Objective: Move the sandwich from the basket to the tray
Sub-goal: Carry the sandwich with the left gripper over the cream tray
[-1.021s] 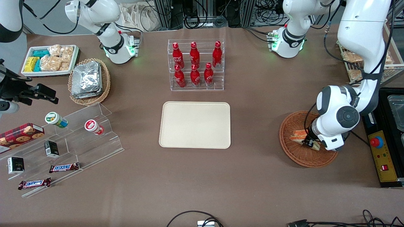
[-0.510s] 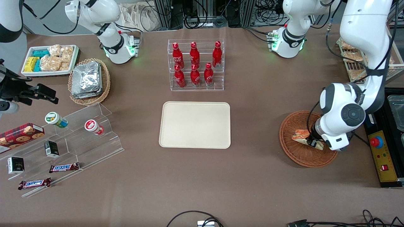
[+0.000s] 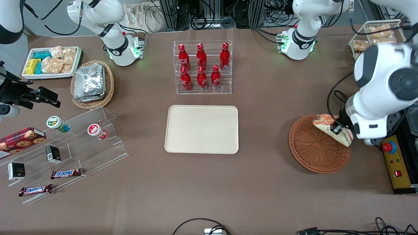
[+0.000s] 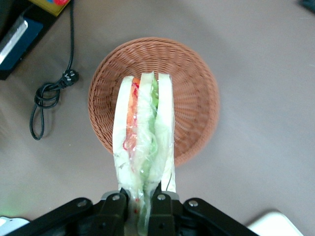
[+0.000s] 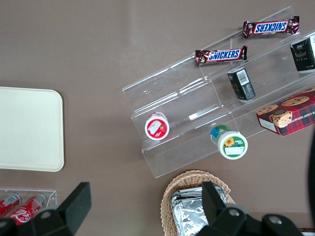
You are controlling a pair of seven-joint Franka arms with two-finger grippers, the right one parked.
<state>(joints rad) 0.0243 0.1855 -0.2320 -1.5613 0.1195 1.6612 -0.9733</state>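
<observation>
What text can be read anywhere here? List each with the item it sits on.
"SNICKERS": two chocolate bars on the clear stepped stand.
Red bottles, dark small boxes, cookie box, cup lids: print too small to read.
The gripper, shut on the sandwich above the basket: none.

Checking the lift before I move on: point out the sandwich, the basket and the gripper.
sandwich (image 4: 142,128): left wrist view, middle bread layer.
basket (image 3: 313,153): front view, bare woven floor.
gripper (image 4: 140,199): left wrist view, midway between fingertips, shut on the sandwich above the basket.
</observation>
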